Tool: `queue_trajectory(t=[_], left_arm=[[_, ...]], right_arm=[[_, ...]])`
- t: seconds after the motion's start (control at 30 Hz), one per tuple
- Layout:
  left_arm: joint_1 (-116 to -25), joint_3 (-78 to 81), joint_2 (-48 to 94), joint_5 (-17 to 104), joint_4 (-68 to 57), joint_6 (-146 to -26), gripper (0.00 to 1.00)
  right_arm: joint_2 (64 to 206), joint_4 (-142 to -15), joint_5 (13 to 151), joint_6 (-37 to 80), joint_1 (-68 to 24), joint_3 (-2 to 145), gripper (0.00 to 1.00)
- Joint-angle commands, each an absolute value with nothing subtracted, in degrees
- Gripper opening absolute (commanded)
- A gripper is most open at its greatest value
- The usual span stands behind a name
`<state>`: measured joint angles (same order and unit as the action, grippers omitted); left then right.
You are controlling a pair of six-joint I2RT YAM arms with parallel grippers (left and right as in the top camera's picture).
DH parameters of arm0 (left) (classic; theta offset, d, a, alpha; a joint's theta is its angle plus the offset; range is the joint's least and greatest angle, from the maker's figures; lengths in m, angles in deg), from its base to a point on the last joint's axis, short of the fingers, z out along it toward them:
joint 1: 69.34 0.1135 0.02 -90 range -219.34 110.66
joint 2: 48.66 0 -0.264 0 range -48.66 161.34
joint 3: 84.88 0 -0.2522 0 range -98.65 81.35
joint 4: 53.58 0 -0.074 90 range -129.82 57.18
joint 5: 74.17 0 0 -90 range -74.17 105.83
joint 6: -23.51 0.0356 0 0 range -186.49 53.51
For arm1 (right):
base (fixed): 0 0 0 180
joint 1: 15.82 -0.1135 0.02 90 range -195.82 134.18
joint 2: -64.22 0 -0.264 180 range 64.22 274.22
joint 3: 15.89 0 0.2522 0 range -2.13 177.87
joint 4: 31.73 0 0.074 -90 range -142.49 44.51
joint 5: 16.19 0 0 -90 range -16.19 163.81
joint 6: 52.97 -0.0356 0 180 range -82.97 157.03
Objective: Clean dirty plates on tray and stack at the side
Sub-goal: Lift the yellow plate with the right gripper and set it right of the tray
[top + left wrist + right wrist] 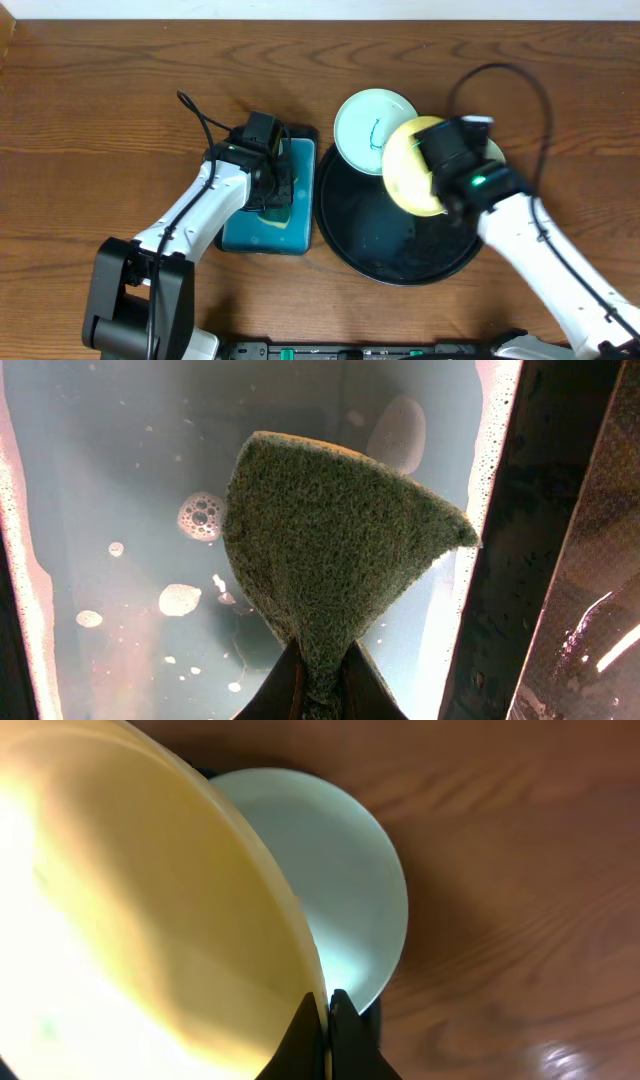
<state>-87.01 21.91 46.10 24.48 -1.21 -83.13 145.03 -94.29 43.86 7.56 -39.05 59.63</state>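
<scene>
Cleaning seems barely begun: no stack shows on the bench (100, 100), and a mint plate (372, 128) with teal scribble lies at the far rim of the round tray (380, 262). The right tool (327, 1012), pressed onto the rim of the yellow plate (130, 920), holds it tilted above that tray. The left tool (320, 678) pinches a sponge (330, 550), pointing down into the soapy rectangular basin (238, 238).

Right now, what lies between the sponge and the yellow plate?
In the overhead view: the blue tray's wall, then bare floor of the round black tray.
</scene>
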Motion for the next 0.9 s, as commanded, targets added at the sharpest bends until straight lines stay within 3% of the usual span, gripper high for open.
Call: queue_trajectory(t=[0.0,0.23,0.47,0.7,0.87], left_arm=[[-86.8,22.6,46.4,24.1,-1.0,-82.6,0.08],[-86.8,22.7,46.4,24.1,-1.0,-82.6,0.08],[-86.8,23.0,46.4,24.1,-1.0,-82.6,0.08],[-86.8,23.0,46.4,24.1,-1.1,-82.6,0.08],[-86.8,23.0,46.4,24.1,-1.1,-82.6,0.08]], right_arm=[[144.0,-92.6,61.1,5.2,-28.4,60.7,0.01],[144.0,-91.1,78.9,5.2,-5.9,60.7,0.01],[144.0,-91.6,83.7,5.4,12.8,60.6,0.01],[144.1,-91.4,80.7,5.3,24.5,58.0,0.01],[144.1,-87.9,76.9,5.4,26.6,52.2,0.01]])
